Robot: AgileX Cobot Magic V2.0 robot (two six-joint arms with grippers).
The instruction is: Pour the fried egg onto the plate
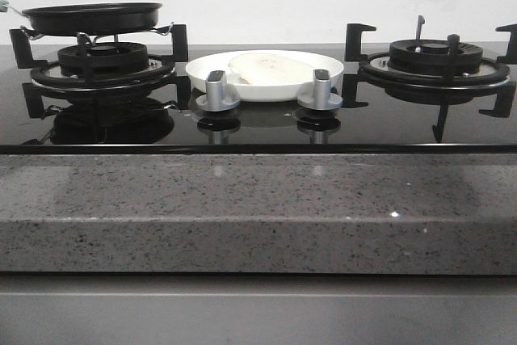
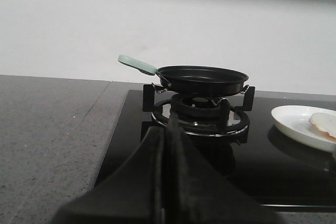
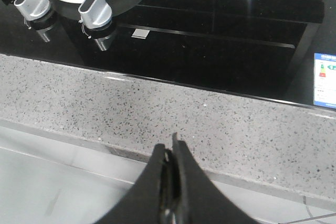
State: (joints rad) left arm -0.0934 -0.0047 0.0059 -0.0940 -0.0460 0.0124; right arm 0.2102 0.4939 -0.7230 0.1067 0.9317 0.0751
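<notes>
Front view shows the fried egg (image 1: 264, 68) lying on the plate (image 1: 202, 70); job looks done; I see both claws closed, empty, left claw (image 2: 169, 129) well short of the pan (image 2: 202, 78); right claw (image 3: 173, 150) too.

Pale cream fried egg (image 1: 265, 68), glossy white plate (image 1: 212, 69), black pan (image 1: 93, 18).

Fried egg (image 1: 265, 68) on plate (image 1: 208, 69)

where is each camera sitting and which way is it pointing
Front: low before the counter, facing the hob; no arm shows.
Left wrist: behind the shut left hand, facing the black pan on its burner.
Right wrist: above the counter edge, looking down past the shut right hand.
Front and left wrist share the plate holding the fried egg.
</notes>
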